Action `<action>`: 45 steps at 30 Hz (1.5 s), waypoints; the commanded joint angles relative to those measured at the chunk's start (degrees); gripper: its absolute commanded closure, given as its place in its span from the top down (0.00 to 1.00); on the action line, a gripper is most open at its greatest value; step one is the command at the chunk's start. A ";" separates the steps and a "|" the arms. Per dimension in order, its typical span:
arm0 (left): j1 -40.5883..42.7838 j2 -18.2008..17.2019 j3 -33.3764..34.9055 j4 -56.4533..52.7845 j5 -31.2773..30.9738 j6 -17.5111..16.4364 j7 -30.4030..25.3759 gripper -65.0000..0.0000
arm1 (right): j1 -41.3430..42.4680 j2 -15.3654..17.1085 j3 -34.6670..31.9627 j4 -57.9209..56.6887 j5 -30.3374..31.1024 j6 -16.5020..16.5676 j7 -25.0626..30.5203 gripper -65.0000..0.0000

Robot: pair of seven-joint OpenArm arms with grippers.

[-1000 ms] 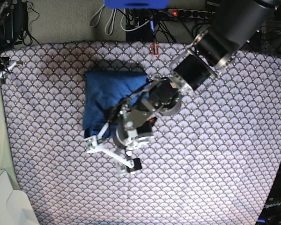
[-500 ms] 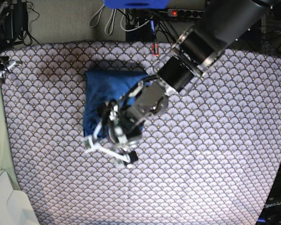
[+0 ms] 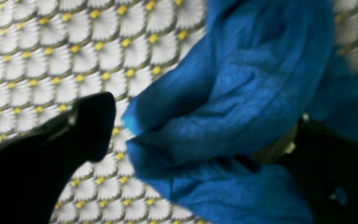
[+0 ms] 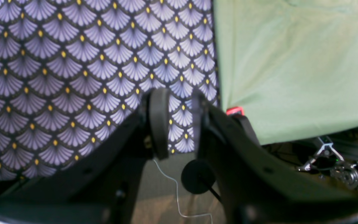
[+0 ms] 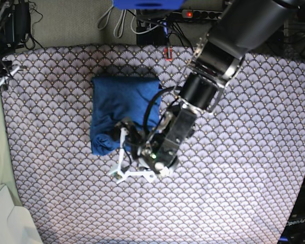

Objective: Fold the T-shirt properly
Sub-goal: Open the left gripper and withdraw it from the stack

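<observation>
In the left wrist view, seen closest, the left gripper (image 3: 197, 130) is spread wide: one dark finger (image 3: 93, 124) is set over the scallop-patterned cloth (image 3: 42, 56), the other (image 3: 328, 155) over the blue fabric, and a bunched corner of the T-shirt (image 3: 228, 102) lies between them. Whether either finger touches the fabric cannot be told, the picture being blurred.

In the right wrist view, the right gripper (image 4: 180, 121) is seen with its pads drawn near each other, a narrow gap left between them and nothing held. It hangs above the edge of the patterned cloth, beside a pale green sheet (image 4: 294, 62). The shirt is not shown there.

Only in the base view is the whole layout given: the T-shirt (image 5: 122, 112) is seen folded into a compact block on the left-centre of the cloth (image 5: 244, 178), and the left gripper (image 5: 127, 152) is placed at its lower right corner. No containers are seen.
</observation>
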 commanded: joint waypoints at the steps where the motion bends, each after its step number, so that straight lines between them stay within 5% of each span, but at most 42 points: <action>1: -2.44 0.71 0.01 0.65 -2.21 0.11 -0.73 1.00 | -0.08 0.91 0.46 0.86 -0.05 0.11 1.05 0.18; 6: -4.20 0.63 -0.43 0.30 -6.34 0.37 -0.73 1.00 | -0.17 0.91 0.46 0.86 -0.05 0.11 1.05 0.18; 28: -7.01 -0.95 0.10 0.39 -6.26 0.20 12.11 1.00 | -0.17 -0.41 0.46 0.95 -0.05 0.11 1.05 0.18; 36: -6.92 -1.83 -0.69 3.73 -6.61 0.20 12.64 1.00 | -0.17 -0.41 0.46 0.95 -0.05 0.11 1.05 0.18; 45: -0.42 -7.28 -19.24 25.80 -8.63 0.81 13.51 1.00 | 2.65 -0.23 -5.08 1.39 0.12 0.19 1.14 0.17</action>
